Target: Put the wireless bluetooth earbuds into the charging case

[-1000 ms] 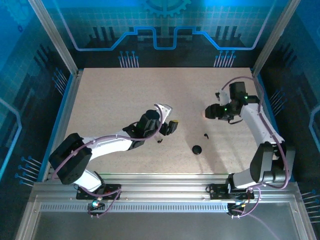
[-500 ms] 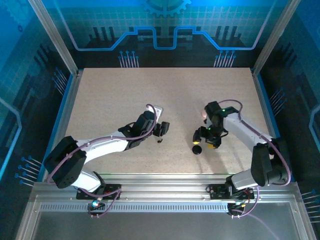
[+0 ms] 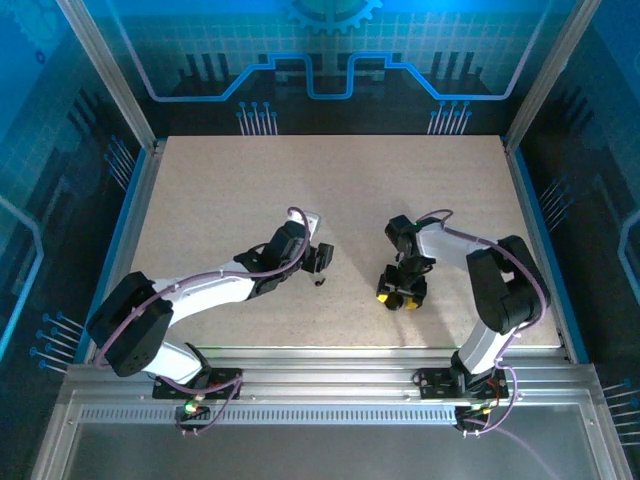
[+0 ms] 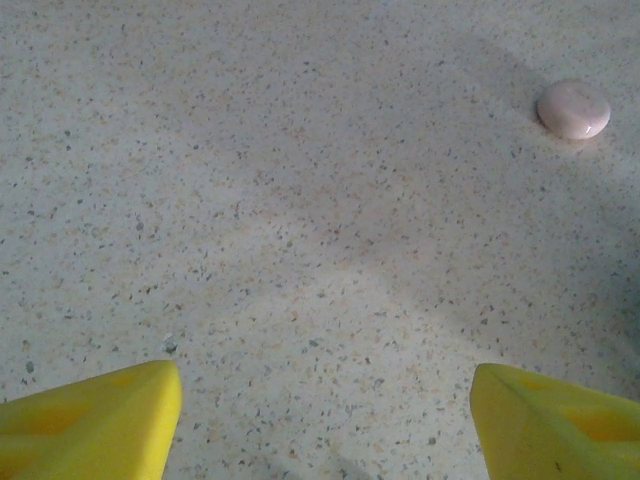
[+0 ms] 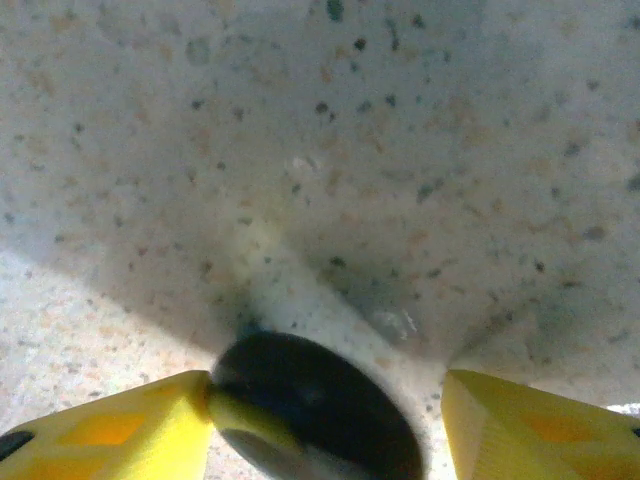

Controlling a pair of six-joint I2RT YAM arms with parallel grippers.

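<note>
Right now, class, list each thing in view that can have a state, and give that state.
left gripper: open, empty.
right gripper: open, astride the charging case.
charging case: on the table, against one finger, not clamped.
earbud: loose on the table, outside the case.

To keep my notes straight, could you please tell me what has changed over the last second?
The right arm swung in toward the near edge and lowered its jaws astride the case; one finger touches it, the other stands off, so no grip yet. The left arm drew back slightly, jaws open and empty. The earbud beside them stayed put, and the case seems unmoved.
</note>
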